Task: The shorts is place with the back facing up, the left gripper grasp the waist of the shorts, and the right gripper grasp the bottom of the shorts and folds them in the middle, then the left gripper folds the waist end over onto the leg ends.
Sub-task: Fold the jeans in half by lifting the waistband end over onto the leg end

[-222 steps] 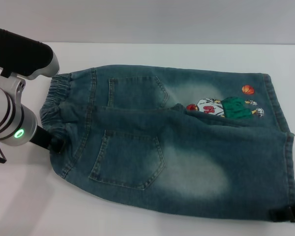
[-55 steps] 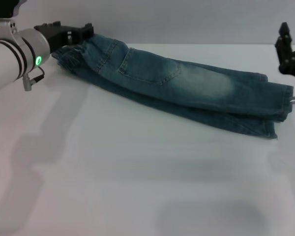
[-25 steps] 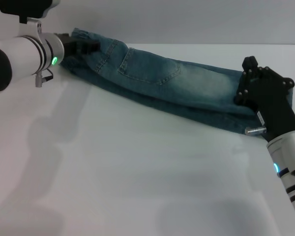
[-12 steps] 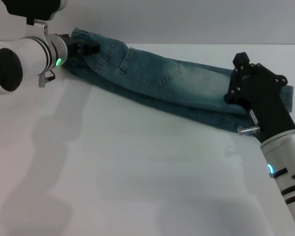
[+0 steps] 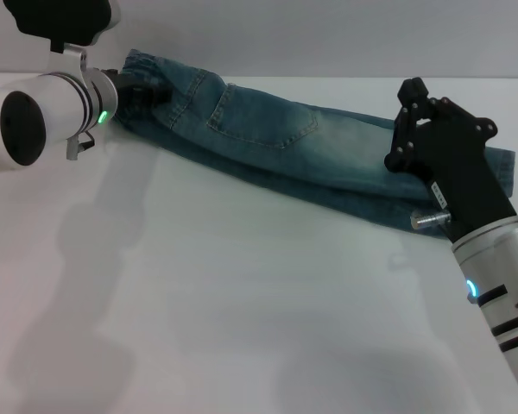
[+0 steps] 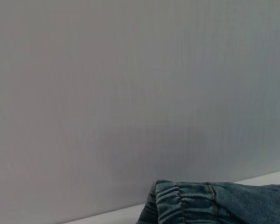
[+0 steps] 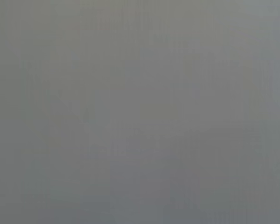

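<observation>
The blue denim shorts (image 5: 285,138) lie folded lengthwise into a long strip that runs from the far left to the right, one back pocket (image 5: 263,121) facing up. My left gripper (image 5: 142,86) is at the far-left end, shut on the ruffled waist (image 5: 147,62), which also shows in the left wrist view (image 6: 191,205). My right gripper (image 5: 407,121) hovers in front of the leg ends (image 5: 499,166) and hides most of them. The right wrist view shows only plain grey.
The shorts lie on a white table (image 5: 224,302), close to its far edge, with a grey wall (image 5: 328,34) behind. The right forearm (image 5: 501,293) reaches in over the table's near right corner.
The shorts lay flat before; now they are folded lengthwise. Over the last second my right gripper has drifted left and farther away in front of the leg ends. The left gripper stays at the waist.
</observation>
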Controlling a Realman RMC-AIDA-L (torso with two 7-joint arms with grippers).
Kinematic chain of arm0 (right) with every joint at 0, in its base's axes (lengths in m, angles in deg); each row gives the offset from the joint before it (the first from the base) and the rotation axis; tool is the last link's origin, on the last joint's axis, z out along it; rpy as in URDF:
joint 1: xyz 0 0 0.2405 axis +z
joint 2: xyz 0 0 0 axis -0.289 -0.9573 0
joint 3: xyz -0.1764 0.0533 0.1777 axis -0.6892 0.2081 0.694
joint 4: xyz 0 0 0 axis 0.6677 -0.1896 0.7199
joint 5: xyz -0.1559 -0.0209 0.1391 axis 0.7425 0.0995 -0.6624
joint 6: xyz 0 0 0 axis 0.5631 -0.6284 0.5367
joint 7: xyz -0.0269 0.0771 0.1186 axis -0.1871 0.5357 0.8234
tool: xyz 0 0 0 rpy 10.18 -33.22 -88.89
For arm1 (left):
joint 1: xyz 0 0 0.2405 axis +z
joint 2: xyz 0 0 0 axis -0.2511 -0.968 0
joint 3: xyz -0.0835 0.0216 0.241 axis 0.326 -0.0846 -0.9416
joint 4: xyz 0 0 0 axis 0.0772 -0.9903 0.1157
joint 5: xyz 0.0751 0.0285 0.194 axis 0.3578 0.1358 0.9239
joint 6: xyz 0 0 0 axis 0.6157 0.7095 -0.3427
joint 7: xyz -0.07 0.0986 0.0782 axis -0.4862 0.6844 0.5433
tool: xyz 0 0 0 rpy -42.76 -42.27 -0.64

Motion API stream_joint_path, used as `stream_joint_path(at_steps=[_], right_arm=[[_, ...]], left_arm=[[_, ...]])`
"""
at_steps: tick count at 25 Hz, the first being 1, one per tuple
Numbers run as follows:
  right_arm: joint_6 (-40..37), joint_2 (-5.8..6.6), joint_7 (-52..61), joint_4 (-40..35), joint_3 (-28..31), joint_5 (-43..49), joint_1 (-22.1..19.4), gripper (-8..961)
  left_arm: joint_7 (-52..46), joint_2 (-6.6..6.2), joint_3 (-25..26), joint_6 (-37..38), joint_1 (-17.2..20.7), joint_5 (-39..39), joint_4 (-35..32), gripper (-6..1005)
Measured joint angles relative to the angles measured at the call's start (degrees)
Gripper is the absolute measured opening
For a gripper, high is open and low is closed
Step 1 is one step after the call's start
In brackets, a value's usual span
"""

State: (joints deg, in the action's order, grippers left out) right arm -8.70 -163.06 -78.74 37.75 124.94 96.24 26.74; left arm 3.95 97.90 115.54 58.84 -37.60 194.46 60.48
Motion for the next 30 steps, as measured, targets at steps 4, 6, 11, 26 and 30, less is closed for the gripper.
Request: stream_joint_path(at_steps=[4,6,11,26,30], right_arm=[[0.23,0.02,-0.02,0.32,-0.05,0.34,0.05,-2],[0.57,0.03,-0.03,0.5,-0.05,0.86,0.02,-2],[1.11,0.25,-0.13,1.48,-0.07,1.42,-0.28,-2],[2.1,1.0,-1.15,3.7,0.05,2.26,-1.61,-2],[2.1,1.0,-1.14,4.06,0.1,2.26,-1.81,-1]], left_arm=[[0.0,0.06,0.01,0.32,-0.06,0.08,-0.46,833],[0.0,0.08,-0.09,0.34,-0.1,0.08,-0.74,827],[0.0,0.35,-0.63,0.75,-0.02,0.08,-1.69,812],[-0.6,0.85,-5.92,4.11,2.15,-0.33,-1.35,357],[-0.63,0.96,-6.09,3.88,2.86,-0.37,-1.09,178]])
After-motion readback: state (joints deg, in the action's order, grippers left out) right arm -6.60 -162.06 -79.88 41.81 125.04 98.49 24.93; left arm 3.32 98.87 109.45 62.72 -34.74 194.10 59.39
